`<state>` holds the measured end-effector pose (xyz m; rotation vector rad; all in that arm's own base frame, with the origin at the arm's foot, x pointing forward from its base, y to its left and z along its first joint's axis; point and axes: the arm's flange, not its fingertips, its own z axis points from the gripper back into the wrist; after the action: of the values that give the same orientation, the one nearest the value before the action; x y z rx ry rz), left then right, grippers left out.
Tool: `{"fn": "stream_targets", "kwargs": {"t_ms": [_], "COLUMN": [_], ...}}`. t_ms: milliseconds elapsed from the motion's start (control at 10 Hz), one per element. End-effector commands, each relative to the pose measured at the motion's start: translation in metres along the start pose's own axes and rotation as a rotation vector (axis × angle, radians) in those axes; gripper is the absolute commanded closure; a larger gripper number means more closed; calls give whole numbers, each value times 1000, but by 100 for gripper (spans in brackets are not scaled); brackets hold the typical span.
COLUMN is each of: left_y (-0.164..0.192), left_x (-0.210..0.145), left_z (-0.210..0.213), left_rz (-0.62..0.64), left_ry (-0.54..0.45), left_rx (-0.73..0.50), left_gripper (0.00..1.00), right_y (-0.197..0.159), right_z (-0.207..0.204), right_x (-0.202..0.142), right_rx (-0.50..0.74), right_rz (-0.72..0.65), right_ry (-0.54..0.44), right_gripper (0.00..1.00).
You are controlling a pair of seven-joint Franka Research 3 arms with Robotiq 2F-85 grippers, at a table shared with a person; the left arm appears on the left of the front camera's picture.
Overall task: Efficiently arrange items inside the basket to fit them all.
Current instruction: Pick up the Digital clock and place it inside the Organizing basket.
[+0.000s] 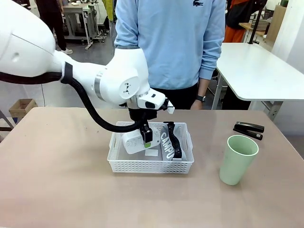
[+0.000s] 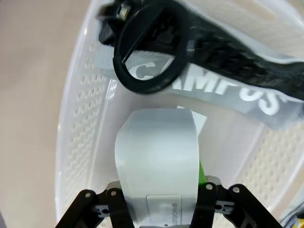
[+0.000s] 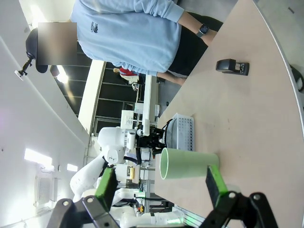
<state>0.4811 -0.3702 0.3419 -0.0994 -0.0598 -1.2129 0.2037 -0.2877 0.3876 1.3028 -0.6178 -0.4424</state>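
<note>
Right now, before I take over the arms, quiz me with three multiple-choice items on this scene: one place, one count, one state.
1. Where is the black stapler? A in the basket; B on the table, beyond the pale green cup; C inside the cup.
2. How many task items stand outside the basket? A none; B four; C two.
3. The left claw is: A shut on the white box; B open and empty; C shut on the cup.
Key: 1 B, it lies on the tabletop at far right. 2 C, stapler and cup are on the table. 3 A, its fingers pinch the box inside the basket.
</note>
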Motion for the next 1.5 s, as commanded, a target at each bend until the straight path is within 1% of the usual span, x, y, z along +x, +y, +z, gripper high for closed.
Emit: {"fn": "stream_targets", "kwargs": {"t_ms": [0, 300, 800, 900, 1000, 1100, 1400], "left_y": [3, 5, 5, 5, 5, 5, 2], "left_x": [9, 7, 7, 7, 8, 8, 4], "left_z": [2, -1, -5, -7, -8, -8, -4], "left_rz": [28, 41, 25, 22, 15, 6, -3], "left_ry": [53, 62, 77, 80, 82, 80, 72], "left_rx": [21, 28, 17, 12, 5, -1, 5], "left_gripper": [49, 49, 49, 46, 17, 0, 0], "right_y": [1, 1, 1, 1, 1, 1, 1], "right_z": [-1, -1, -1, -1, -1, -1, -1], "right_x": [2, 2, 2, 2, 2, 2, 2], "right_rx": [16, 16, 16, 16, 16, 16, 16], "right_rz": [26, 26, 26, 26, 26, 26, 26], "right_ry": [-16, -16, -16, -16, -16, -16, -16], "right_gripper": [0, 0, 0, 0, 0, 0, 0]}}
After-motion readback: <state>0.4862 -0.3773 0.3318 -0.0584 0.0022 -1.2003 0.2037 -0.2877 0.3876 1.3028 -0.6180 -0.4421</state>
